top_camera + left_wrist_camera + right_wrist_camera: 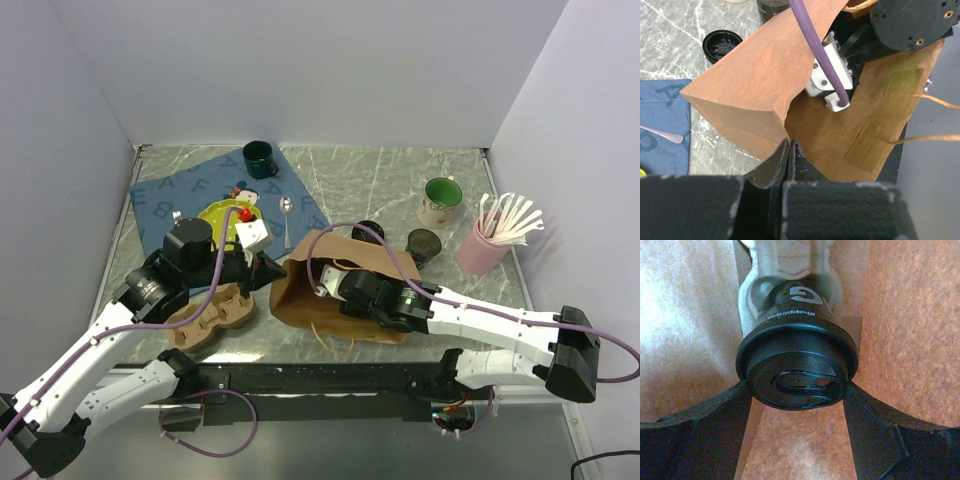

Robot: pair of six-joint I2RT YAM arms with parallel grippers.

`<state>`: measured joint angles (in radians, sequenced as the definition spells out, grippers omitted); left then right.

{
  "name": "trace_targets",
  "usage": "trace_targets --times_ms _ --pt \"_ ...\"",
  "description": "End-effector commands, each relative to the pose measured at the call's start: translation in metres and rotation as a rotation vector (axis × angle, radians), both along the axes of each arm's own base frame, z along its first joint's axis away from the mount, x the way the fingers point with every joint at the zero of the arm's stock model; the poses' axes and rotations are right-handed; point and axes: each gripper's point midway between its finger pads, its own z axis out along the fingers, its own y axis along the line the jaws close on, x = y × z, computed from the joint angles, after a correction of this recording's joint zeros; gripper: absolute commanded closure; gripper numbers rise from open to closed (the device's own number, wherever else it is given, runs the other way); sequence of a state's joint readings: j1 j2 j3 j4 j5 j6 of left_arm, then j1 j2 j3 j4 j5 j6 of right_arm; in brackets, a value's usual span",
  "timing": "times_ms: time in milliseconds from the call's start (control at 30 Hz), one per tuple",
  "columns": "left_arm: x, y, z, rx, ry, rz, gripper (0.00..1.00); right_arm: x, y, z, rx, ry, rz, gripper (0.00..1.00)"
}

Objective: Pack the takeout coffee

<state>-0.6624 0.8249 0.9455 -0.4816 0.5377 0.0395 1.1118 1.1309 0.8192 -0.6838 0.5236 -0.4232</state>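
The takeout coffee (797, 367), a dark cup with a round black lid, lies inside the brown paper bag (300, 285), its base in a pale molded holder (785, 260). My right gripper (796, 390) reaches into the bag and is shut on the cup, one finger against each side of the lid. From above, the bag hides the cup and the right fingers. My left gripper (789, 143) is shut on the bag's (755, 85) mouth edge at its left side, where the top view also shows this gripper (272, 268).
A brown cup carrier (210, 315) lies left of the bag. Behind the bag are a loose black lid (368, 232) and a dark lidless cup (424, 245). Further off are a white mug (441, 203), a pink holder of stirrers (482, 245), a blue mat (160, 200), a green plate (222, 216), a spoon (286, 207) and a dark green mug (259, 158).
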Motion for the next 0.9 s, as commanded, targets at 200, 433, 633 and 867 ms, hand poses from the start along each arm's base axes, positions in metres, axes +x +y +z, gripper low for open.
trace_targets --times_ms 200,433,633,867 --pt "-0.006 -0.005 0.022 -0.055 -0.059 -0.05 0.99 0.005 -0.005 0.003 0.091 0.012 -0.104 0.54" --pt "-0.01 -0.01 0.028 -0.088 -0.062 -0.084 0.99 0.006 -0.009 -0.008 0.111 0.039 -0.145 0.55" --pt "-0.013 -0.01 0.027 -0.091 -0.063 -0.097 0.99 0.009 -0.009 -0.015 0.089 0.067 -0.182 0.55" --pt "-0.013 -0.008 0.022 -0.082 -0.055 -0.089 0.99 0.011 -0.009 -0.021 0.084 0.089 -0.184 0.54"
